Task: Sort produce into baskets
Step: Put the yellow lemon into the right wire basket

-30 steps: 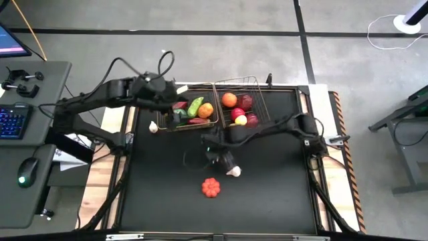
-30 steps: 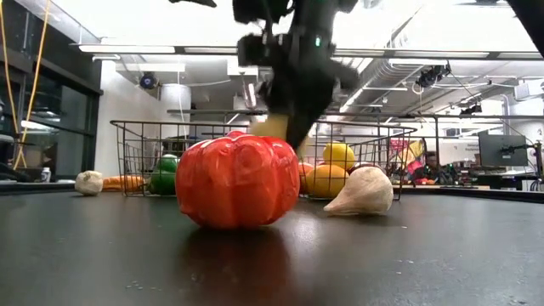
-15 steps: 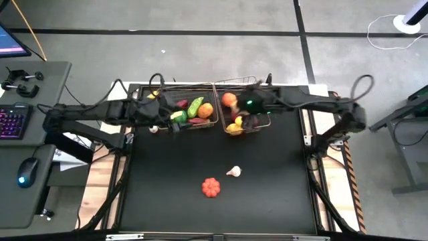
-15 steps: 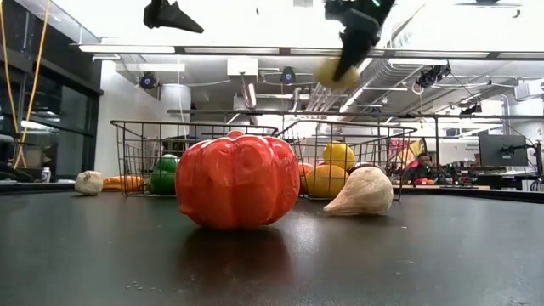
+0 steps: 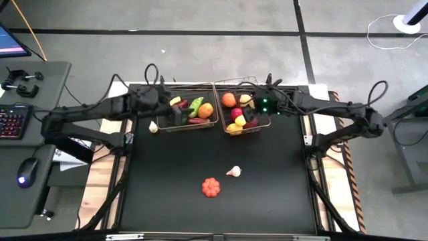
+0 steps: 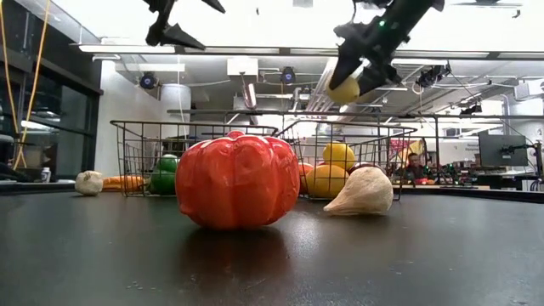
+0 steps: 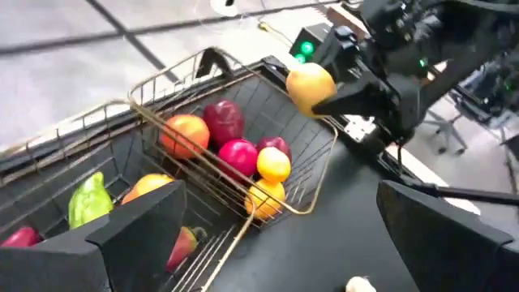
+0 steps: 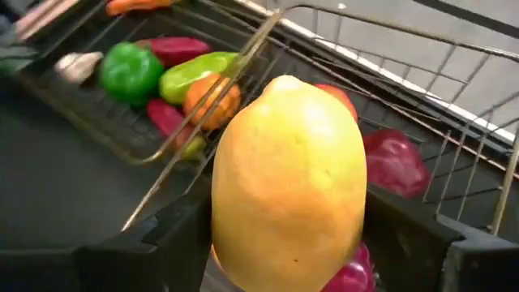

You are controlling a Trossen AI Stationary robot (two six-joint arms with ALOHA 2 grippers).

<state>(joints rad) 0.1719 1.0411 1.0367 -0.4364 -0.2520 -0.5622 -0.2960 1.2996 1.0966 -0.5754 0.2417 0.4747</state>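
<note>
desk [image 5: 267,194]: black top that carried both wire baskets at its far edge; three pieces were still loose on it, so a bounced fruit could have rolled off toward the desk's far edge.
right basket [image 5: 262,124]: it already held an orange, dark red apples and yellow fruit in a heap; a piece dropped on that pile could have glanced off and cleared the low rim.
left basket [image 5: 167,128]: held green and red peppers and an orange piece; it touched the right basket along one side, so a sideways bounce might have put fruit among the vegetables.
right hand [image 6: 354,78]: hung above the right basket with the lemon between its fingers, which looked to be easing apart; let go from that height, the fruit would have fallen hard.
left hand [image 6: 174,32]: waited high over the left basket, fingers spread wide and empty; it stood close enough to the right arm that a swing could have clipped it.
red pumpkin [image 5: 211,187]: loose near mid-desk, unsorted.
lemon [image 8: 288,186]: poised over the right basket's contents, not yet inside.
garlic bulbs: one [image 5: 233,171] beside the pumpkin, one [image 5: 153,127] just outside the left basket; both easy to miss.
</note>
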